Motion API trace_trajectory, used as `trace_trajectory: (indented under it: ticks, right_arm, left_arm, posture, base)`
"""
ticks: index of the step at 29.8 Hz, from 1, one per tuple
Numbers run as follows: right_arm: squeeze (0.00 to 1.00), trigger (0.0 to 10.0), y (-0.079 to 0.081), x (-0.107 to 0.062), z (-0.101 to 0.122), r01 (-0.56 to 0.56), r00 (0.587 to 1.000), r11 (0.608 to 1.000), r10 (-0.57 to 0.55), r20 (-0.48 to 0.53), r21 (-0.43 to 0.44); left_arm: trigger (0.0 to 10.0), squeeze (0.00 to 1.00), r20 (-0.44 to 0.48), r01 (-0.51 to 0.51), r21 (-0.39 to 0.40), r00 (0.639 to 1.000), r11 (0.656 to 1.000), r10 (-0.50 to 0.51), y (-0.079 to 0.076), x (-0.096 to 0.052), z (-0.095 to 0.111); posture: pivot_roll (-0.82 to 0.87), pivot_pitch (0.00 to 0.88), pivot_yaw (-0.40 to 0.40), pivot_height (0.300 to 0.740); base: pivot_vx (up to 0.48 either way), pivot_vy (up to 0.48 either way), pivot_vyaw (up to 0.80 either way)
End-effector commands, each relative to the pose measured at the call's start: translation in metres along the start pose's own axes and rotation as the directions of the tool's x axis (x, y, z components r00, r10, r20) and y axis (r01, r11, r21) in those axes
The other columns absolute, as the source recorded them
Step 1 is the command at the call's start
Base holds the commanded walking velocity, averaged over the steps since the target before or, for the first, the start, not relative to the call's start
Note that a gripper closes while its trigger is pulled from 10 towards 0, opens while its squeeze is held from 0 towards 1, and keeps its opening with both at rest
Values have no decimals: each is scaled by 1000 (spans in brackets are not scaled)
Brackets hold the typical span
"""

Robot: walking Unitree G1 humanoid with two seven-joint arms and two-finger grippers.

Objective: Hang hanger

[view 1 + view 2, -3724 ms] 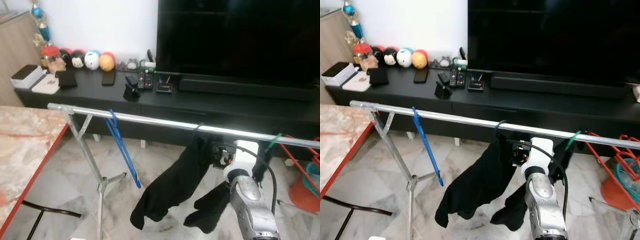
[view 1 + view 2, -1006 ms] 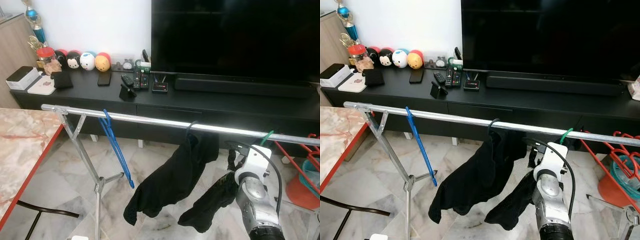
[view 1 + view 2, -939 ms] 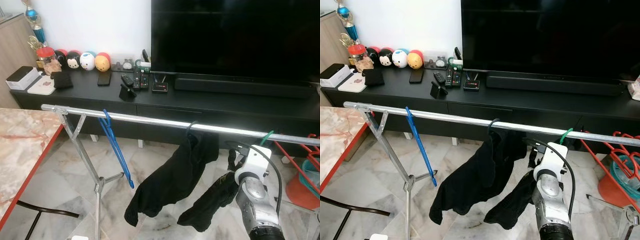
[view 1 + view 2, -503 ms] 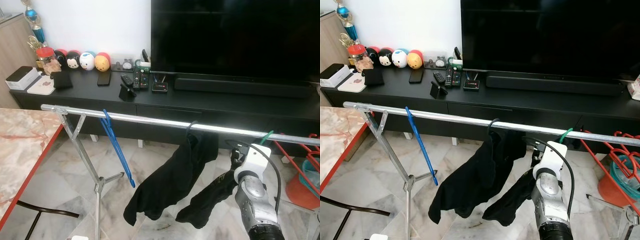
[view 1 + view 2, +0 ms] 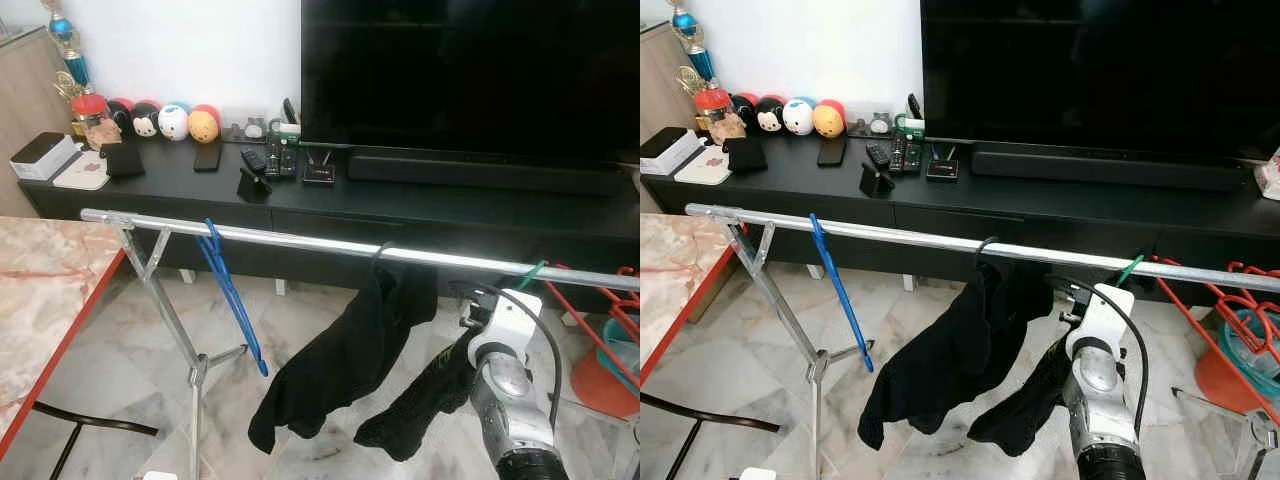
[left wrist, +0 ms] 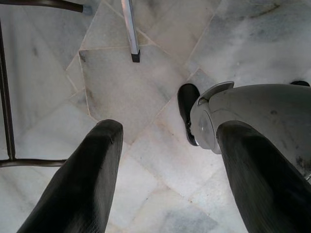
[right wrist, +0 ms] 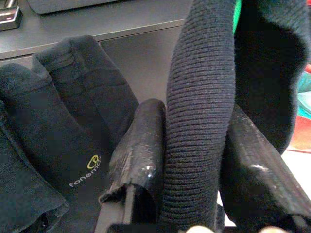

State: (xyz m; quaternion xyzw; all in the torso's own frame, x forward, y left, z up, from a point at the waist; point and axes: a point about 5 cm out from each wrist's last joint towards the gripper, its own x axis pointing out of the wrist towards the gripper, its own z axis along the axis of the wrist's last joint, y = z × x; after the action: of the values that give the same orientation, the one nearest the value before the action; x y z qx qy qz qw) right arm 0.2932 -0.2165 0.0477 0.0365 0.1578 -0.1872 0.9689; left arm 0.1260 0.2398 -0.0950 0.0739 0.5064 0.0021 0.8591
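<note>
Below the rail (image 5: 300,243), the right gripper (image 7: 194,160) clamps a black garment (image 7: 199,121) on a green hanger (image 5: 1127,270); left gripper (image 6: 167,160) fingers apart.

The right claw (image 5: 1092,300) sits behind its own wrist at lower right; the green hanger (image 5: 1130,269) shows just its hook, the rest buried in a black garment (image 5: 425,395). The rail (image 5: 300,241) runs off the right edge

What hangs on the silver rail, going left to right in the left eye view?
Blue hanger → black garment on a black hanger → green hanger carrying the dark garment that the right gripper clamps by its ribbed edge.
</note>
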Motion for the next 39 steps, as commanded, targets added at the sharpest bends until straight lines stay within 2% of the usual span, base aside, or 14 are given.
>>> trace_trajectory:
  ticks: [1, 17, 22, 26, 27, 28, 29, 34, 39]
  right_arm:
    - [0, 0, 0, 1, 1, 0, 1000, 1000, 0, 1, 0]
    - [0, 0, -3, -1, 2, 4, 1000, 999, -3, 19, -41]
    - [0, 0, -11, -6, 5, 28, 998, 999, -25, 66, -46]
    - [0, 0, -9, -9, 12, 3, 991, 999, 1, 132, -33]
    - [0, 2510, -5, -10, 15, -21, 987, 998, 31, 159, -60]
    - [0, 2510, -5, -10, 15, -21, 987, 998, 31, 159, -60]
    - [0, 10000, -2, -12, 17, -40, 982, 995, 57, 183, -93]
    - [0, 10000, 4, -16, 20, -70, 970, 990, 96, 224, -125]
    - [0, 10000, 2, -21, 10, -84, 973, 987, 110, 201, -136]
  left_arm:
    - [10000, 0, -16, 10, 3, 1000, 1000, -10, -2, -1, -5]
    - [10000, 0, -9, 8, -3, 1000, 1000, -8, -1, 0, -3]
    - [10000, 0, -8, 4, -3, 1000, 1000, -4, 0, 0, -2]
    - [10000, 0, -9, 2, 0, 1000, 1000, -2, 1, -1, -2]
    - [10000, 0, -9, 1, 3, 1000, 1000, -1, 1, -1, -2]
    - [10000, 0, -9, 1, 3, 1000, 1000, -1, 1, -1, -2]
    - [10000, 0, -10, 1, 5, 1000, 1000, -1, 1, -1, -3]
    - [10000, 0, -10, 1, 6, 1000, 1000, -1, 2, -1, -3]
    - [10000, 0, -10, -1, 9, 1000, 1000, 1, 3, -1, -1]
  posture:
    - [13, 0, -28, 740]
    - [12, 0, -27, 740]
    - [11, 0, -21, 740]
    - [6, 0, -15, 740]
    - [9, 0, -14, 740]
    - [9, 0, -14, 740]
    - [11, 0, -15, 740]
    - [14, 0, -15, 740]
    - [1, 0, -3, 740]
  base:
    - [0, 0, 0]
    - [0, 0, 0]
    - [0, 0, 0]
    - [0, 0, 0]
    - [0, 0, 0]
    - [0, 0, 0]
    - [0, 0, 0]
    - [0, 0, 0]
    - [0, 0, 0]
